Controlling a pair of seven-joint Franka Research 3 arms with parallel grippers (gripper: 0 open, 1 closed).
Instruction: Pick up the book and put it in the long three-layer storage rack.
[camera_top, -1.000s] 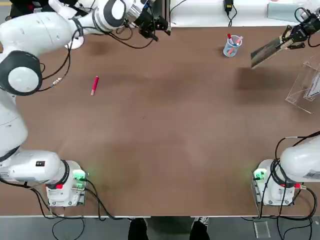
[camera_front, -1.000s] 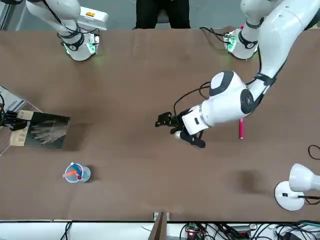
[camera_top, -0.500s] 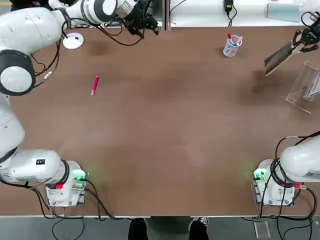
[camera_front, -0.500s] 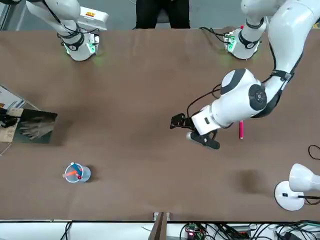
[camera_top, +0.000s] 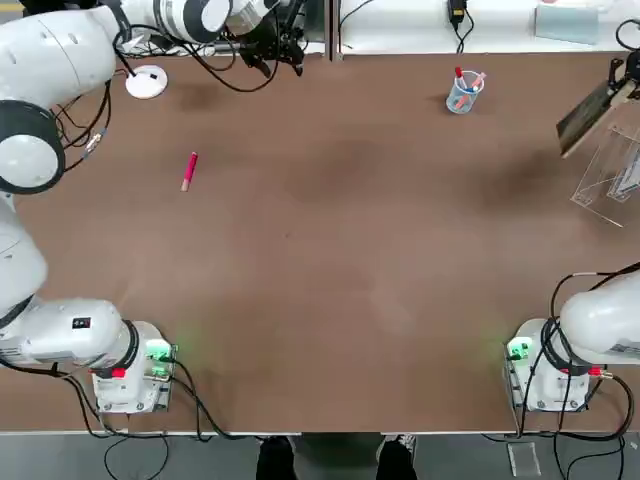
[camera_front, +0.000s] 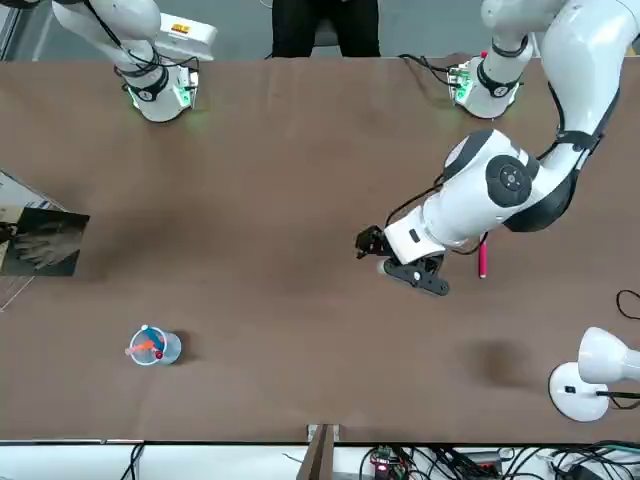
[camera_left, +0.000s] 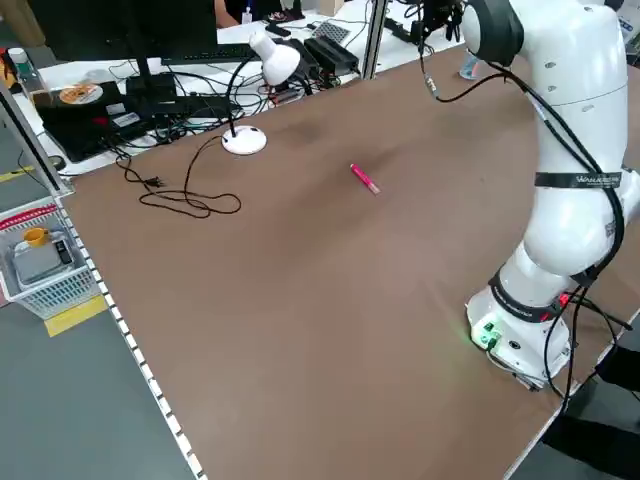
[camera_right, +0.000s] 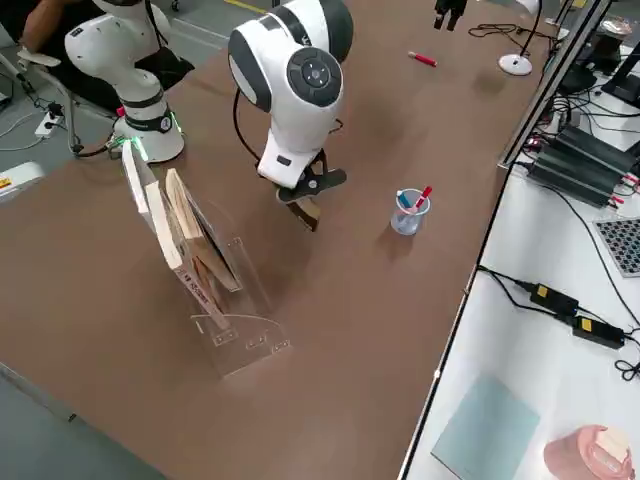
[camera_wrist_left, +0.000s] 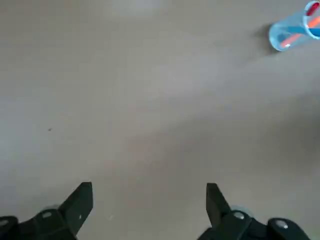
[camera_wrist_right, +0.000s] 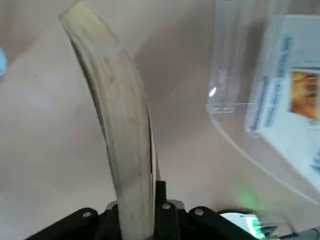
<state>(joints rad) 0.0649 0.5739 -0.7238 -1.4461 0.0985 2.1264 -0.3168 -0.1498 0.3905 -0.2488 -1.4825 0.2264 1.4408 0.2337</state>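
Your right pincer (camera_wrist_right: 135, 215) grips the book (camera_front: 45, 242) near one end, clear of the counter (camera_top: 300, 260) and close by the rack (camera_right: 250, 345); not in it yet. Book hangs tilted, cover towards the front view, much of its length jutting out past the grip. Your left pincer (camera_wrist_left: 150, 187) stands wide with nothing in it, over the far side of the counter, moving. Risks, as I judge them: that long overhang could let the book swivel if its edge catches a divider; come in skewed and you may strike the clear wall, hard to make out against the brown, and shove the light rack along. Books (camera_right: 163, 225) already stand in the rack, so a wrong line could wedge yours against them or knock them over. Let go too high and it may drop askew. Surface: plain brown, soft shadows; a cup (camera_top: 463, 98) of pens stands beyond, on the book's side, worth a wide berth; a pink marker (camera_top: 189, 172) lies off by the left arm, a white lamp (camera_front: 580, 390) near the far edge. Room: a person's legs (camera_front: 325, 28) behind the bases, monitor (camera_left: 130, 30) and cables on the white desk, a basket (camera_left: 50, 290) on one side.
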